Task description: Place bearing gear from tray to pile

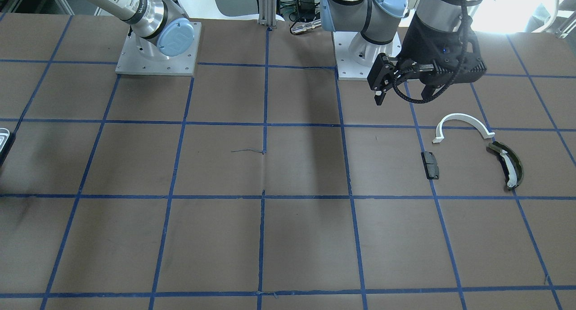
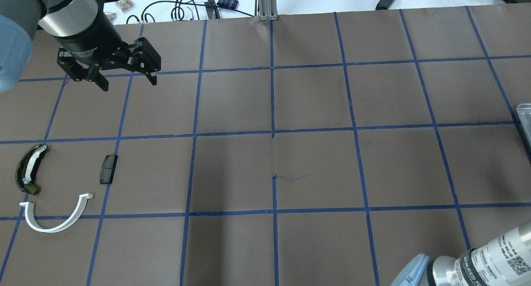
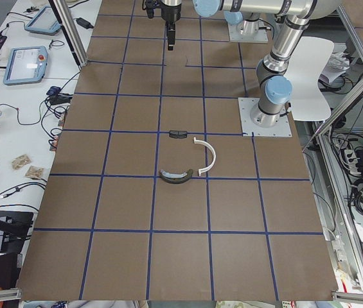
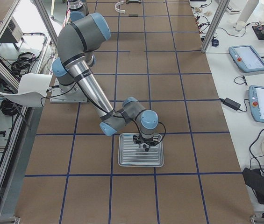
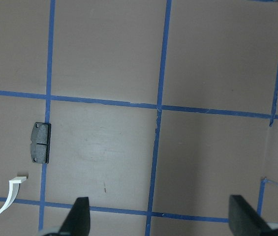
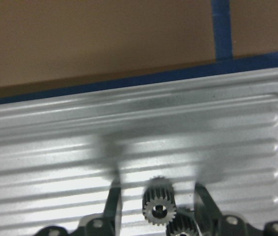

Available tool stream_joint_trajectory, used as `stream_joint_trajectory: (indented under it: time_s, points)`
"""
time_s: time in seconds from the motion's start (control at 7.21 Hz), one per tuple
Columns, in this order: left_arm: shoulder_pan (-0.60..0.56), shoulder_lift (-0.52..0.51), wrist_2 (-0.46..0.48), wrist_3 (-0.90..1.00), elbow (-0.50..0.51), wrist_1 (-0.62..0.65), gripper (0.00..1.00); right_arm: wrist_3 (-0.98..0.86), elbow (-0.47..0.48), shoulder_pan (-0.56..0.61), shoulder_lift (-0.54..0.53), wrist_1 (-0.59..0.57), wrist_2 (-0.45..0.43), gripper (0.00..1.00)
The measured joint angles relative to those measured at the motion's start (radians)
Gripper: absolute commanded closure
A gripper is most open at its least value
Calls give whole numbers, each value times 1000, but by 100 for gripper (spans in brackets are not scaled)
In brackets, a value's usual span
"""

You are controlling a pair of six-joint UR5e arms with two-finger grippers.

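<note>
The ribbed silver tray (image 6: 40,147) lies under my right gripper (image 6: 158,196), which is open. Its fingers (image 6: 113,201) stand on either side of a small bearing gear (image 6: 158,207) without touching it. A second gear (image 6: 180,227) lies just beside the first. The exterior right view shows the same gripper (image 4: 146,145) low over the tray (image 4: 127,161). The pile lies far off: a white arc (image 2: 56,223), an olive curved piece (image 2: 29,169) and a black block (image 2: 108,169). My left gripper (image 2: 128,83) hangs open and empty above the table, beyond the pile.
Brown table mat with a blue tape grid. Only a corner of the tray (image 2: 524,120) shows at the overhead view's right edge. The left arm's base plate (image 1: 366,60) and the right arm's base plate (image 1: 157,58) sit at the robot's side.
</note>
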Motion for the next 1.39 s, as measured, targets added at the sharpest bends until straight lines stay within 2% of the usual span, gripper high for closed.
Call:
stream_joint_trajectory:
  time_s: [0.14,0.55,0.83,1.11,1.39]
  points:
    - [0,0,0,0,0,0,0,2,0,0,-1,1,-1,96]
    - [0,0,-1,1,0,0,0,70,-3,1,-21,39,2,97]
    - [0,0,0,1,0,0,0,225,0,19,-121,153,15,96]
    - [0,0,-1,1,0,0,0,429,1,111,-208,243,18,95]
    - [0,0,-1,2,0,0,0,666,1,255,-237,261,10,95]
